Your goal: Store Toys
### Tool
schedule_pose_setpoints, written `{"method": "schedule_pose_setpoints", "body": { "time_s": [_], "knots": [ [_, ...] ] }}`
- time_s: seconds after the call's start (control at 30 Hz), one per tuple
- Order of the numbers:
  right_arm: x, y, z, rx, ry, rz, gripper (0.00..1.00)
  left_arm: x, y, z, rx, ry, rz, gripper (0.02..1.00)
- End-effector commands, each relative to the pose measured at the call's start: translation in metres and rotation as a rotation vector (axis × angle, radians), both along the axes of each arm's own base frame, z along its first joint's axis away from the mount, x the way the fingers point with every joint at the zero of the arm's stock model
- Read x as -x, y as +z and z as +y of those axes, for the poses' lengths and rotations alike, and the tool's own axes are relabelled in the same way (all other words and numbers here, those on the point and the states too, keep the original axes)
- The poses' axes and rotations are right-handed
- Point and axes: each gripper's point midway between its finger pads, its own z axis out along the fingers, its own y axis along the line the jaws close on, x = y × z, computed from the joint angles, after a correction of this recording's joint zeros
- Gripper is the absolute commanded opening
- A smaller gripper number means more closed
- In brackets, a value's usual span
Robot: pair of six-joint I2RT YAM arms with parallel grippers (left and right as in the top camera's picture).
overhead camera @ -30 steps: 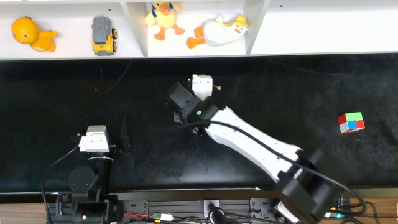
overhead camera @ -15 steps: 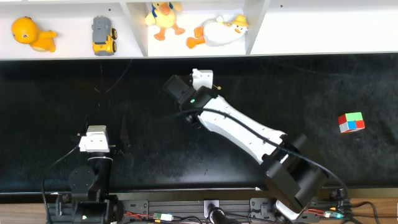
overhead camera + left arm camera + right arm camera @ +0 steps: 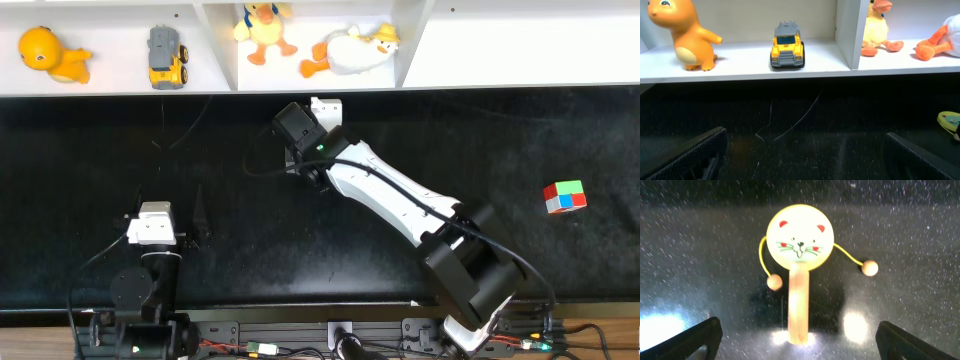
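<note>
A wooden rattle drum with a cat face lies flat on the black table, its handle pointing toward me between my right gripper's fingers. My right gripper hovers above it, open and holding nothing. From above, the right gripper sits at the table's middle back, close to the shelf, and covers the rattle. My left gripper is open and empty, over the table at the left, facing the shelf. The rattle's edge shows off to its side.
The white shelf along the back holds an orange figure, a yellow toy truck, a yellow plush duck and a white plush duck. A coloured cube lies at the table's right.
My right arm has swung its gripper back toward the shelf, ending above the rattle. The left arm has stayed still.
</note>
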Motion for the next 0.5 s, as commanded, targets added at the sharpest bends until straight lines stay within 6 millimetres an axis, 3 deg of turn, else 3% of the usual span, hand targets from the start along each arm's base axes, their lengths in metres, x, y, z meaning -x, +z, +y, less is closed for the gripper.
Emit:
{"method": "schedule_pose_setpoints", "body": {
  "time_s": [0.03, 0.4, 0.43, 0.5],
  "knots": [
    [0.0, -0.003, 0.003, -0.006, 0.021, 0.029, 1.0, 0.0, 0.001, -0.004, 0.004, -0.019, -0.007, 0.998],
    [0.007, -0.026, 0.004, 0.012, 0.027, 0.092, 0.98, 0.0, 0.001, -0.004, 0.004, -0.019, -0.007, 0.998],
    [0.007, -0.026, 0.004, 0.013, 0.027, 0.092, 0.936, 0.0, 0.001, -0.004, 0.004, -0.019, -0.007, 0.998],
    [0.007, -0.026, 0.004, 0.013, 0.027, 0.092, 0.728, 0.0, 0.001, -0.004, 0.004, -0.019, -0.007, 0.998]
  ]
}}
